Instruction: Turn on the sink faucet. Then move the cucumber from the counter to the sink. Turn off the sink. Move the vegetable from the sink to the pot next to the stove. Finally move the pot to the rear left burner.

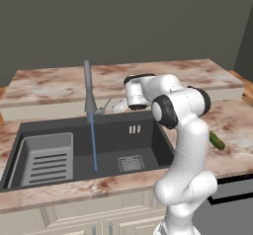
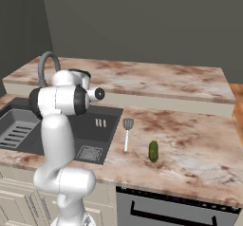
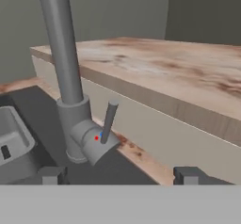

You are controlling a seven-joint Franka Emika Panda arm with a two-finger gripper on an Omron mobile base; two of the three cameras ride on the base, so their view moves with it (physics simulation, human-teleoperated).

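faucet [image 1: 89, 93]: 1 | sink [image 1: 148, 145]: 1 | cucumber [image 2: 153, 151]: 1 | spatula [image 2: 127, 132]: 1

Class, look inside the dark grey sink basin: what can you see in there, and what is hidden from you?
Inside the dark grey rectangular sink: a light grey ribbed rack insert, a square drain grate and a thin blue stream of water. The white robot arm covers the basin's right edge.

Plain grey walls [image 2: 142, 21], cream cabinets [image 1: 74, 219]
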